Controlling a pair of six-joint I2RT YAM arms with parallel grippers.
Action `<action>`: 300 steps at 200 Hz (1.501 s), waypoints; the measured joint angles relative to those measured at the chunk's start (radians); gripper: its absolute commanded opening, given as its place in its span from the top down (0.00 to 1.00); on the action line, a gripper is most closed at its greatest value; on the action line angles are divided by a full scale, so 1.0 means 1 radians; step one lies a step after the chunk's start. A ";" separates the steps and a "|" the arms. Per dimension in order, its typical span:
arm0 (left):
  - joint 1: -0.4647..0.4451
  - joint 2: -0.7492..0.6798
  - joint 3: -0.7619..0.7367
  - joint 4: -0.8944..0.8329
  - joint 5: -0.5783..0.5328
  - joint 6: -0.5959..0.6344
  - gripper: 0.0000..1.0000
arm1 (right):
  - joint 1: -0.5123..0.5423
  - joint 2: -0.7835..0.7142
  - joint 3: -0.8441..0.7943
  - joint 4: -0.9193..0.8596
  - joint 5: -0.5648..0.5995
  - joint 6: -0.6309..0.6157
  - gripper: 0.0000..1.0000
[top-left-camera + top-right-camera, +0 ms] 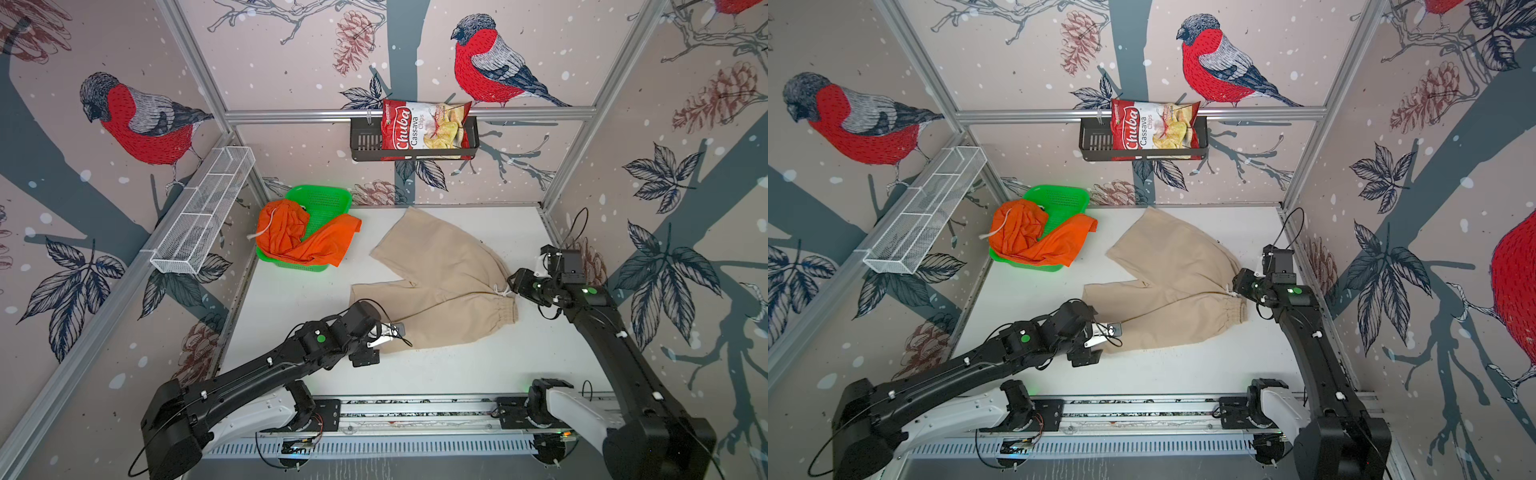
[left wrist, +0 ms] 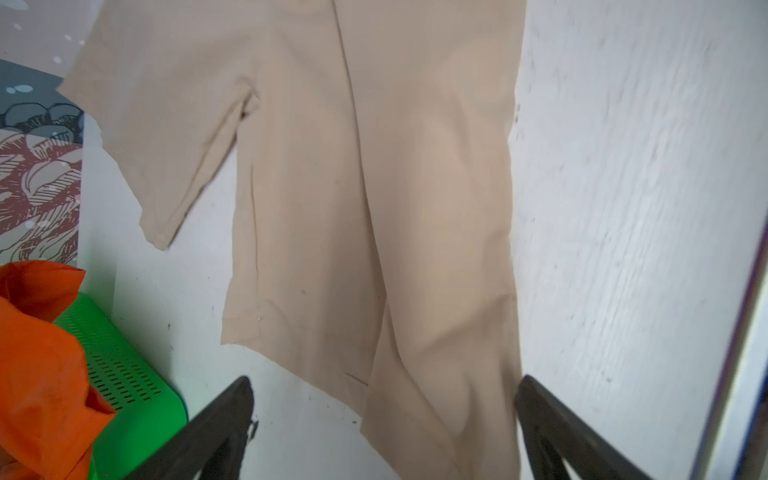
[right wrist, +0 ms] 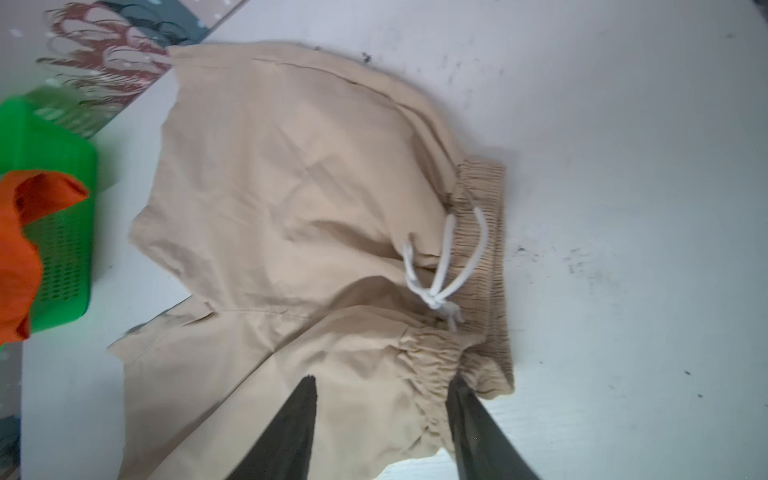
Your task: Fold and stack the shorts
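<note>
Nearest the tabletop's (image 1: 457, 370) near edge, the L gripper (image 2: 385, 380) hovers over the hem of the beige shorts' (image 1: 440, 282) near leg. Its jaws are spread wide w/ cloth lying loose below them, nothing pinched. The shorts lie flat & unfolded mid-tabletop, 1 leg toward the left edge, 1 toward the far edge. At the right edge the R gripper (image 3: 383, 380) hovers over the waistband (image 3: 486, 249), jaws apart, not gripping. Risk: the drawstring (image 3: 440, 266) loops lie below its fingers & could snag in a grasp there; a pinch catching only 1 layer would prob. bunch the fold. At the far-left corner the orange shorts (image 1: 299, 237) lie crumpled in the green basket (image 1: 328, 199), hanging over its rim; pulling them could drag the basket.
</note>
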 measured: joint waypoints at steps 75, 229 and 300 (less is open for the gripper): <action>0.055 0.083 0.095 0.101 0.133 -0.274 0.04 | -0.031 0.105 -0.110 0.003 0.038 0.014 0.39; 0.119 0.706 0.499 0.425 0.183 -0.593 0.26 | 0.055 0.108 -0.216 0.066 0.069 0.105 0.56; 0.117 1.145 1.007 0.338 0.374 -0.643 0.51 | 0.076 0.100 -0.259 0.103 0.047 0.156 0.72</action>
